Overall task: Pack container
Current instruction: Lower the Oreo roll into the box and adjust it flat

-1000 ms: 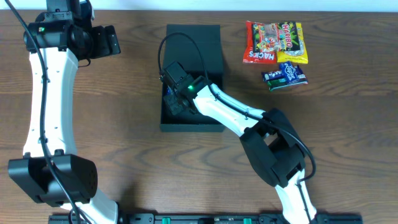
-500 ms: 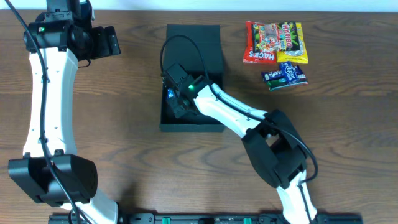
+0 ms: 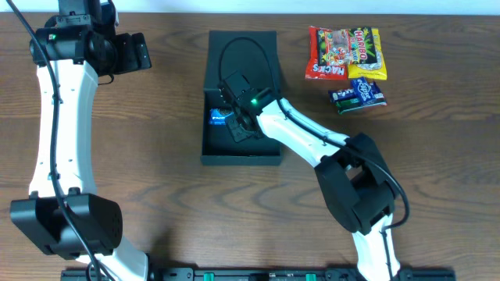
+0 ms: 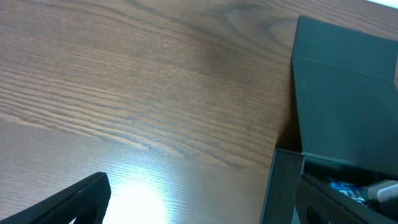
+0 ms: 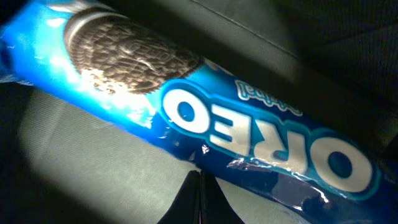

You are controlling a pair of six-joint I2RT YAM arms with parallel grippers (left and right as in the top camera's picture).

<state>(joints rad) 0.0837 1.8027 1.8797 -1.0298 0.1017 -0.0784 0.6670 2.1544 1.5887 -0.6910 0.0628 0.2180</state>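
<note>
One Oreo packet (image 3: pixel 219 119) in the container (image 3: pixel 234 160) — right jaws clenched empty beside it, left jaws released.

Overhead faces down; all views share container (image 3: pixel 242 51); right wrist closest.

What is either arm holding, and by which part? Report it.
Nothing is held. The right gripper is shut, empty, beside the Oreo packet lying in the container; the left gripper is open above the table.
</note>
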